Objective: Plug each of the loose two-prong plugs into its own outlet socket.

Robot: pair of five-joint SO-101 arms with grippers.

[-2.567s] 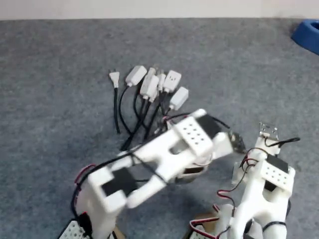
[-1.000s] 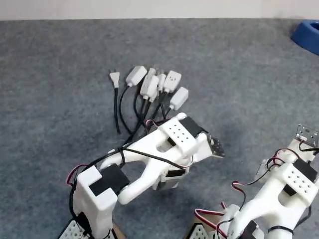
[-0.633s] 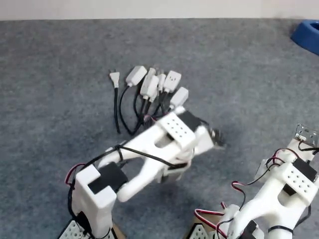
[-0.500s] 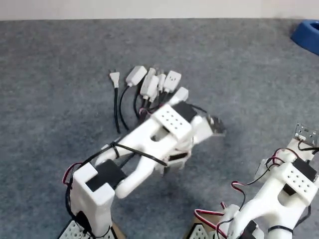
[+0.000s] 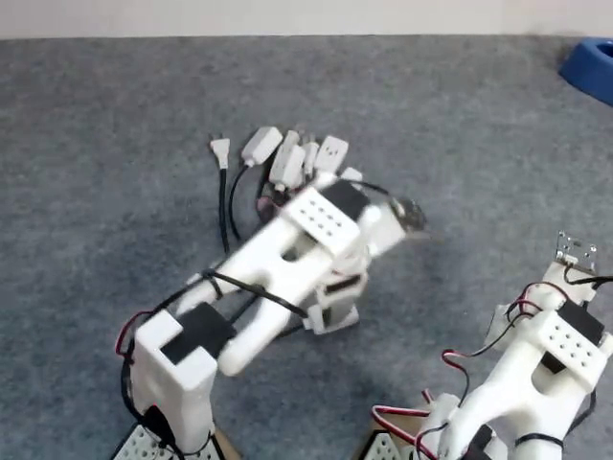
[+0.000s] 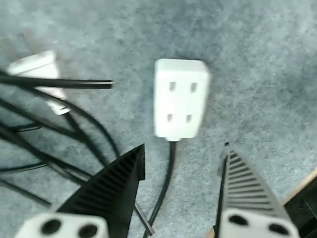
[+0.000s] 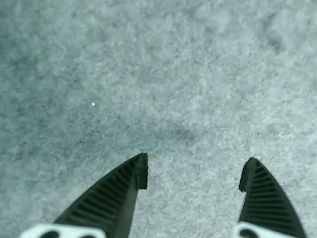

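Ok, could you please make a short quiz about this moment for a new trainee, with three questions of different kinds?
1. True or false: the left gripper is shut.
2. What lies just ahead of the left gripper? A) a white socket block B) a red cup C) a screwdriver
3. Fill the gap: the right gripper is open over bare grey ____.
Key: 1 false; 2 A; 3 carpet.
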